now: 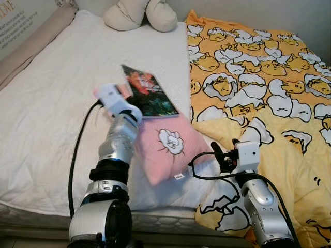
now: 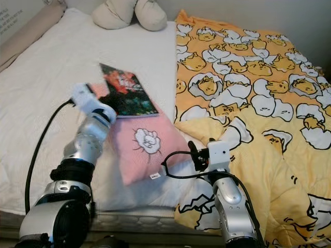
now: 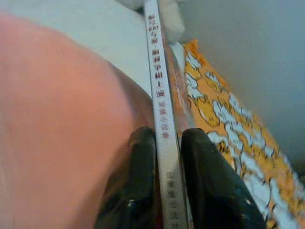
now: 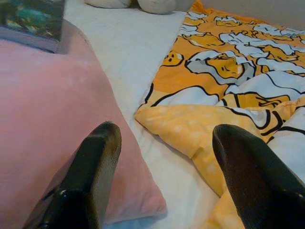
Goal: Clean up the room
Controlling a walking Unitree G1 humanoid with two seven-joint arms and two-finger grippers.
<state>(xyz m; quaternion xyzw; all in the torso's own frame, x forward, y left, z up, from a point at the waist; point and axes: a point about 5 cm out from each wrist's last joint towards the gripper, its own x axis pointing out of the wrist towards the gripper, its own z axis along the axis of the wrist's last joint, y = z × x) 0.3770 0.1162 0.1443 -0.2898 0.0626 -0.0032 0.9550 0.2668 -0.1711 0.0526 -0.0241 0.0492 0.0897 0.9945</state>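
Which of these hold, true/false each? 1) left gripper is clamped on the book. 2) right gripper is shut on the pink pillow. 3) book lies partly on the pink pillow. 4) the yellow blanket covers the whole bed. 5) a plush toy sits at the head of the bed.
1) True: the left gripper has its fingers closed on the spine of the book.
2) False: the right gripper is open, holding nothing, above the edge of the pink pillow.
3) True.
4) False: the yellow blanket covers the robot's right side; the white sheet is bare on the left.
5) True: plush toy.
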